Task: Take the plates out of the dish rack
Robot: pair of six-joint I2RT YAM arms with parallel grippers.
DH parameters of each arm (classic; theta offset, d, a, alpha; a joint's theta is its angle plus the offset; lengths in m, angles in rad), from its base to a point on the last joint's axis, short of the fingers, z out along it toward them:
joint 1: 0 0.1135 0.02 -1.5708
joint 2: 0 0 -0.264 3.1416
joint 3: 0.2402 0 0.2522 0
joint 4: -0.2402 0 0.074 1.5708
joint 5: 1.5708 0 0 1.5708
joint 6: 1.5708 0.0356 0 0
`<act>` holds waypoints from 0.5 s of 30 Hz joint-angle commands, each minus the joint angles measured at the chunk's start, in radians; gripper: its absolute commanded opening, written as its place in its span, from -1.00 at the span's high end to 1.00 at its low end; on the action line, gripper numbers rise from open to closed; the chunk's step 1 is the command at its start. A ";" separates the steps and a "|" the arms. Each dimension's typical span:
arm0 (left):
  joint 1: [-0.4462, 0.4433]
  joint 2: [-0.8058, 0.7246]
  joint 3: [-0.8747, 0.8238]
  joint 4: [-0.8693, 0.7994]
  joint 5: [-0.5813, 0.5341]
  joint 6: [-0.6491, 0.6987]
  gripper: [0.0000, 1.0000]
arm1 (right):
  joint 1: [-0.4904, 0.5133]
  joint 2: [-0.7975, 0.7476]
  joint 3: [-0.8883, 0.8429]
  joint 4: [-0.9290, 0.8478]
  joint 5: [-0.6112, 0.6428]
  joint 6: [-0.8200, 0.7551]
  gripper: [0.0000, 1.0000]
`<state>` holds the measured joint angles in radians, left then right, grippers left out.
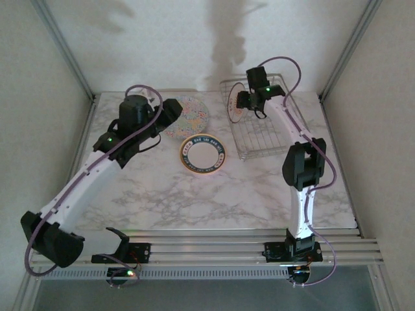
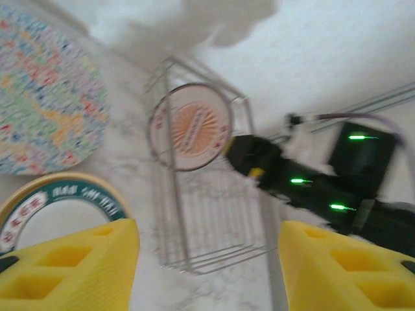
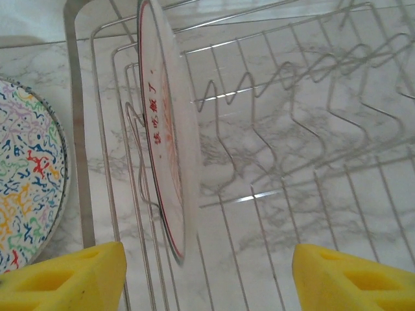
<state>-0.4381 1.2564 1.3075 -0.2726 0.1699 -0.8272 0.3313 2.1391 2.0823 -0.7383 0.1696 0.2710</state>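
Your right tool (image 3: 207, 278) is hovering released in the rack (image 3: 337, 110), the plate (image 3: 170, 149) standing on edge beside one fingertip (image 3: 71, 278) — closing off-centre, you're risking knocking it flat.

Left arm (image 1: 84, 178) and right arm (image 1: 302, 207) reach forward, jaws spread wide.

In the upper right of the top view, the dish rack (image 1: 262, 139) holds one plate (image 1: 233, 107) upright at its left end, a second plate (image 1: 188, 116) lies flat left of it, and a third plate (image 1: 203, 155) lies nearer, at centre.
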 commanded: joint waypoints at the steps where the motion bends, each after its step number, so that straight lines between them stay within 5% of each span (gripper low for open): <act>1: -0.007 -0.032 0.012 0.064 0.029 -0.017 -0.18 | -0.005 0.060 0.104 -0.026 -0.008 -0.012 -0.29; 15: -0.008 -0.166 -0.037 0.130 0.020 -0.022 -0.13 | -0.012 0.216 0.261 -0.056 0.001 -0.028 0.35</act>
<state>-0.4381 1.1049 1.2835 -0.1764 0.1898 -0.8413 0.3248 2.3352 2.3005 -0.7742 0.1635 0.2504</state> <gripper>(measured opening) 0.566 0.334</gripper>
